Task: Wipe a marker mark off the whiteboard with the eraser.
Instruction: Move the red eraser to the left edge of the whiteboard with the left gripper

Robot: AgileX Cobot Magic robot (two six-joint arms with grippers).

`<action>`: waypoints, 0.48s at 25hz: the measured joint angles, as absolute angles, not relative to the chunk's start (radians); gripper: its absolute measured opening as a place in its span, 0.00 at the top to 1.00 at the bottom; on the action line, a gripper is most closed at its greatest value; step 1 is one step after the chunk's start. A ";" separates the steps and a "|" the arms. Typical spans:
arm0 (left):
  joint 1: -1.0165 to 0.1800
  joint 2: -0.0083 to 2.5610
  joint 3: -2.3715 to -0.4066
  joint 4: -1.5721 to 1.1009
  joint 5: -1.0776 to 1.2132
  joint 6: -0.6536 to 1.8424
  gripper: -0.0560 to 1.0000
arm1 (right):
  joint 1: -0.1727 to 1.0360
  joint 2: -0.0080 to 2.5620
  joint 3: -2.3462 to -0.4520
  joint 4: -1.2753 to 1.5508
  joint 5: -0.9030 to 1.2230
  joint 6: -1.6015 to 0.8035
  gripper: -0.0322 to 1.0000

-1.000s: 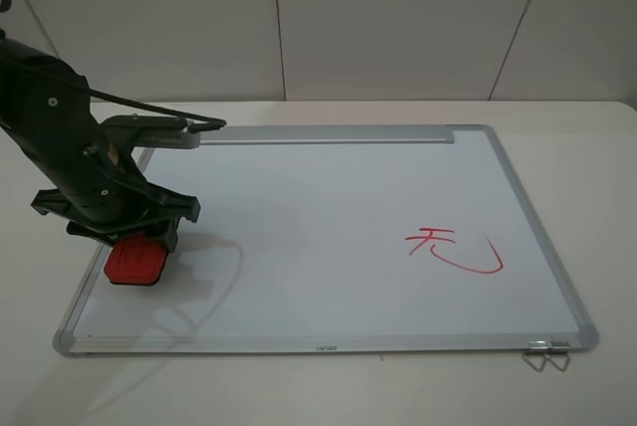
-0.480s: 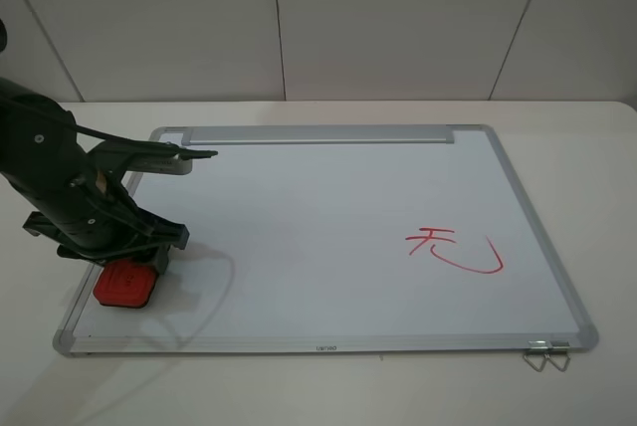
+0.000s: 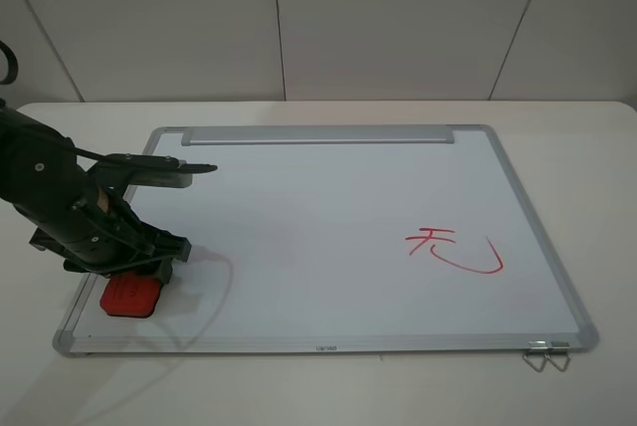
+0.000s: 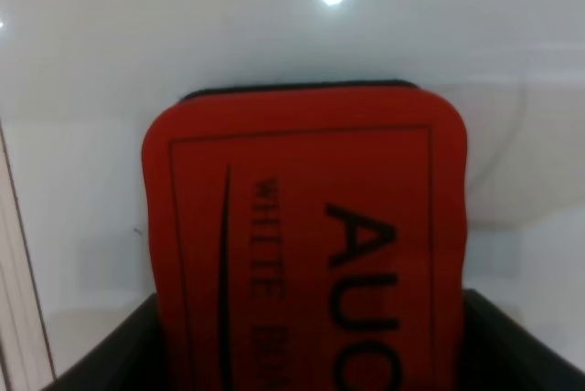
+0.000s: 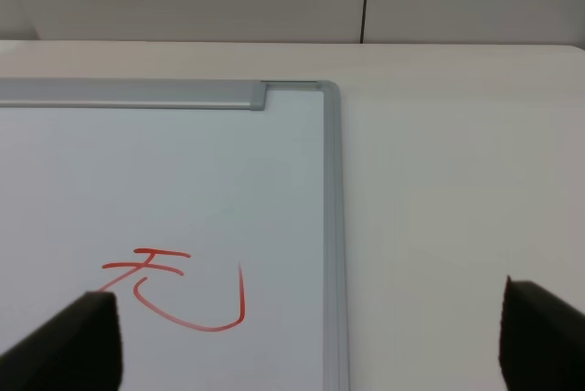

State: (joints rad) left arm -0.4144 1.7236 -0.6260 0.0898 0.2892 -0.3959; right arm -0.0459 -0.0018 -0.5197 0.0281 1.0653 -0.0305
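Observation:
The whiteboard point(image 3: 328, 187) lies flat on the table, its silver tray strip point(image 3: 318, 134) along the far edge. My left gripper point(image 3: 134, 282) is shut on the red eraser point(image 3: 130, 296), which rests on the board's near left corner. In the left wrist view the eraser point(image 4: 306, 227) fills the frame, with black lettering on top, between dark fingers point(image 4: 110, 354). No small red marker mark shows; only the larger red character with a curved hook point(image 3: 453, 250) stands at the right. My right gripper point(image 5: 311, 354) hangs open to the right of that character point(image 5: 174, 289).
A faint grey smudge point(image 3: 289, 232) lies on the board left of centre. A metal binder clip point(image 3: 545, 354) sits at the board's near right corner. White table surface point(image 3: 597, 197) surrounds the frame, and a panelled wall rises behind.
My left gripper has lowered the eraser onto the board's near left corner, nearer to the frame. The red character and the board have not moved.

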 joint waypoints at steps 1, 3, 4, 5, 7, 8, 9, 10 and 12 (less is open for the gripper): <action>-0.414 1.724 -0.626 0.090 0.283 -0.400 0.41 | -0.046 -0.002 -0.520 0.028 1.065 -0.031 0.28; -0.414 1.724 -0.626 0.090 0.267 -0.407 0.39 | -0.046 -0.002 -0.520 0.028 1.065 -0.031 0.28; -0.414 1.724 -0.626 0.090 0.263 -0.412 0.35 | -0.046 -0.002 -0.520 0.028 1.065 -0.031 0.28; -0.414 1.724 -0.626 0.090 0.258 -0.416 0.30 | -0.046 -0.002 -0.520 0.028 1.065 -0.031 0.28; -0.414 1.724 -0.626 0.090 0.250 -0.418 0.25 | -0.046 -0.002 -0.520 0.028 1.065 -0.031 0.28; -0.414 1.724 -0.626 0.090 0.244 -0.420 0.24 | -0.046 -0.002 -0.520 0.028 1.065 -0.031 0.28; -0.414 1.723 -0.626 0.090 0.243 -0.420 0.23 | -0.046 -0.002 -0.520 0.028 1.065 -0.031 0.28; -0.414 1.722 -0.626 0.090 0.242 -0.420 0.23 | -0.046 -0.002 -0.520 0.028 1.065 -0.031 0.28; -0.414 1.722 -0.627 0.090 0.244 -0.420 0.23 | -0.046 -0.002 -0.520 0.028 1.065 -0.031 0.28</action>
